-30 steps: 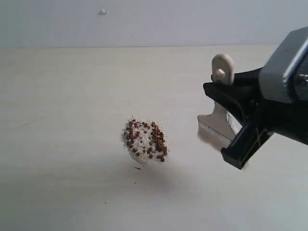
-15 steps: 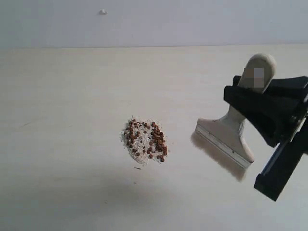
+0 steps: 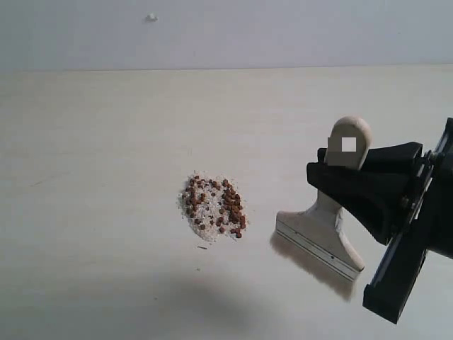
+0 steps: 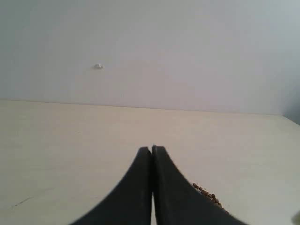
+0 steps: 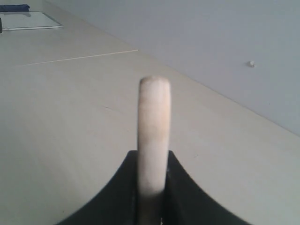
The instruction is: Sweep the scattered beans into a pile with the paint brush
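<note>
Your right gripper (image 3: 327, 178) clamps paint brush (image 3: 320, 230) by handle (image 3: 359, 130), head down, near beans (image 3: 215, 207), on their right in exterior view. Cannot tell if bristles touch bench (image 3: 99, 142). Beans lie in one patch among whitish crumbs (image 3: 200, 213). Your left gripper (image 4: 152, 153): jaws pressed together, nothing held.

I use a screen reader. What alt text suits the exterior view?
The right gripper holds a paint brush by its handle, bristles pointing down at a pale table, to the right of a small pile of reddish-brown beans mixed with whitish crumbs.
</note>
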